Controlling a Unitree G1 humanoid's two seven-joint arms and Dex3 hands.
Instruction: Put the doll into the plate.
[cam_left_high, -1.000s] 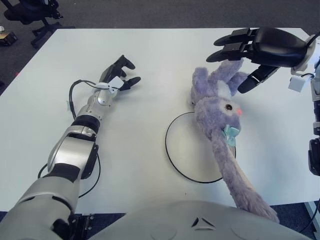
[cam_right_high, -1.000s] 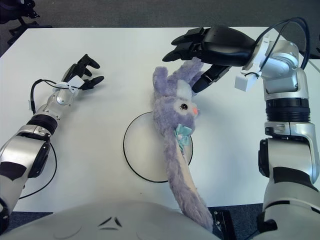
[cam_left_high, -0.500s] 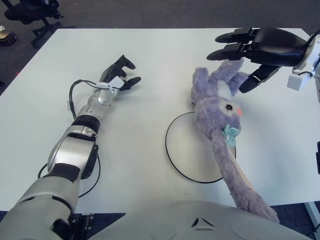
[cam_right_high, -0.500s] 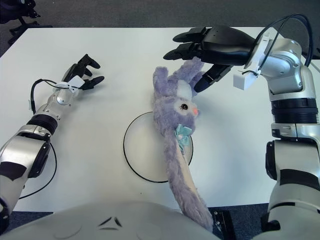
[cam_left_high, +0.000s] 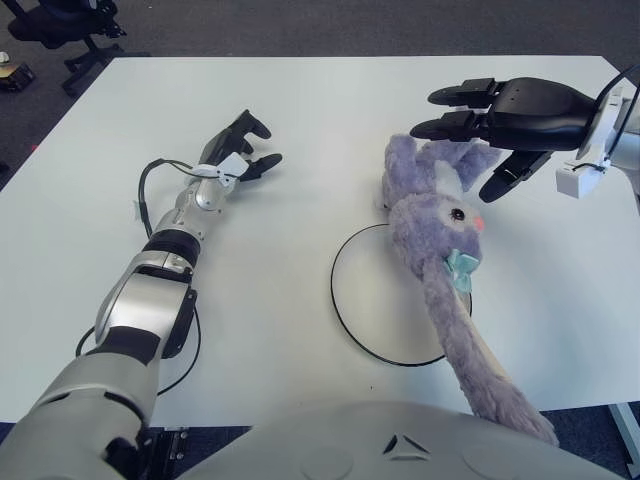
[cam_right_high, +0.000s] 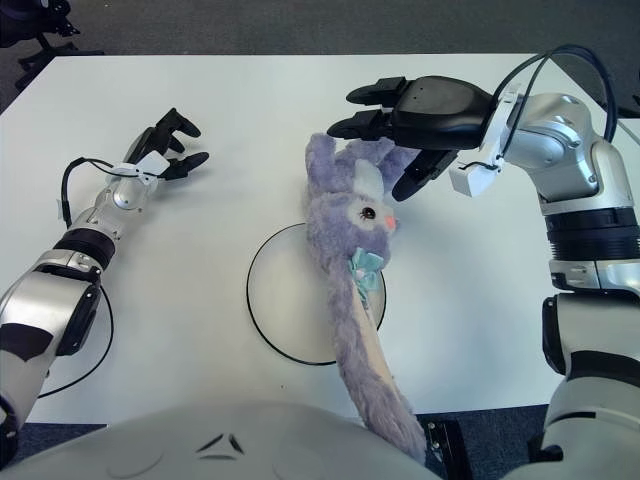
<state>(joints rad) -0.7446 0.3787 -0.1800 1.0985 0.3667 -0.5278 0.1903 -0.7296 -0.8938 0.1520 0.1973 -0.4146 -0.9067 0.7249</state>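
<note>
A purple plush rabbit doll (cam_left_high: 435, 215) lies across the right edge of the round white plate (cam_left_high: 375, 300). Its head and ears rest on the table just beyond the plate. Its long body (cam_right_high: 370, 370) trails toward the table's near edge and hangs over it. My right hand (cam_left_high: 490, 125) hovers over the doll's ears, fingers spread, holding nothing. My left hand (cam_left_high: 245, 150) shows at the left on the table, far from the doll, fingers relaxed.
The plate has a thin black rim (cam_left_high: 333, 290). A black cable loop (cam_left_high: 185, 360) lies by my left arm at the table's near left edge. An office chair base (cam_left_high: 60, 30) stands on the floor beyond the far left corner.
My right hand has dropped lower and shifted slightly toward the doll's ears, still spread. The doll and my left hand have not moved.
</note>
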